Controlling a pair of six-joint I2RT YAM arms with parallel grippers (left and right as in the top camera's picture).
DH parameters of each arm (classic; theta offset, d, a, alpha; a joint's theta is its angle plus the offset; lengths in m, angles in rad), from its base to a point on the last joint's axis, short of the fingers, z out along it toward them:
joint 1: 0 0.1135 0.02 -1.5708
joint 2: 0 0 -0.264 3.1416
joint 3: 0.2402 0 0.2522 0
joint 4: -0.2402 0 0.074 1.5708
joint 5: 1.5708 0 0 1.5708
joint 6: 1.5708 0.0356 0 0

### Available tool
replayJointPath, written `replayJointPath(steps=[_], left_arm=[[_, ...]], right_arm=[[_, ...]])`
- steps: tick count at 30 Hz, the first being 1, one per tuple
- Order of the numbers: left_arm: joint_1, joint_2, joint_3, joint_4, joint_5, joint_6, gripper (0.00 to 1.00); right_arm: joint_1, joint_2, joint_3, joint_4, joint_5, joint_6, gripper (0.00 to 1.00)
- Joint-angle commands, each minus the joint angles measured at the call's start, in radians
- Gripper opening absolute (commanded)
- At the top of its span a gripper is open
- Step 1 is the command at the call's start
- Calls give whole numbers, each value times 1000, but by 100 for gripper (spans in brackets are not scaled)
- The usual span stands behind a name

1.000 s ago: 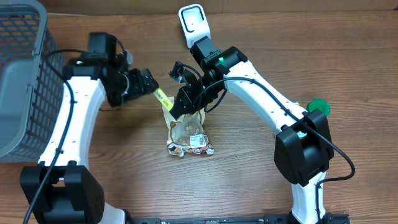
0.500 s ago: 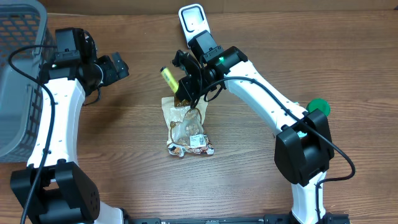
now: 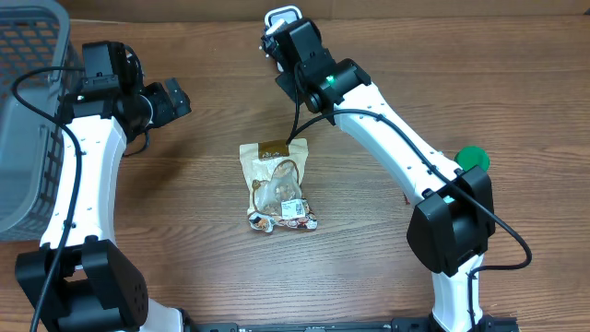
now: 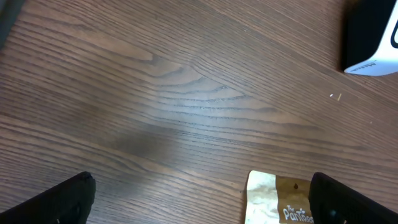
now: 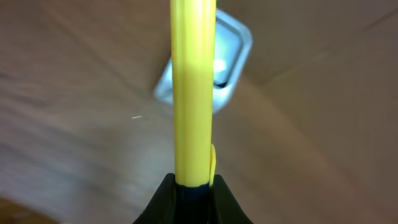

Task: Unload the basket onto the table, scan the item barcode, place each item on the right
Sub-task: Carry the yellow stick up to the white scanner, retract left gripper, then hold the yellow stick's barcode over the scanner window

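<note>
Scanning was the step in hand. Your right end effector (image 5: 191, 186) was clamped narrow on the lower end of the yellow item (image 5: 191, 93), a slim stick held over the white scanner (image 5: 219, 59) at twelve o'clock on the bench (image 3: 369, 267). No barcode showed, so the next move probably called for turning the stick until its code faced the scanner. Your left end effector (image 3: 173, 99) stood wide and empty at ten o'clock. The snack bag (image 3: 277, 183) lay at centre, untouched.
</note>
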Motion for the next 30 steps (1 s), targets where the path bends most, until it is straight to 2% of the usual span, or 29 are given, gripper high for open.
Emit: replayJointPath(steps=[1, 14, 23, 30], left_arm=[[-2, -12, -8, 3, -14, -3, 100], [-2, -12, -8, 3, -14, -3, 100], [-3, -12, -8, 3, -14, -3, 100], [-3, -12, -8, 3, -14, -3, 100]], right_arm=[[1, -29, 22, 63, 135, -208, 3], [-16, 47, 18, 587, 235, -636, 3], [-50, 207, 18, 629, 234, -647, 3], [-53, 331, 18, 735, 226, -659, 3]])
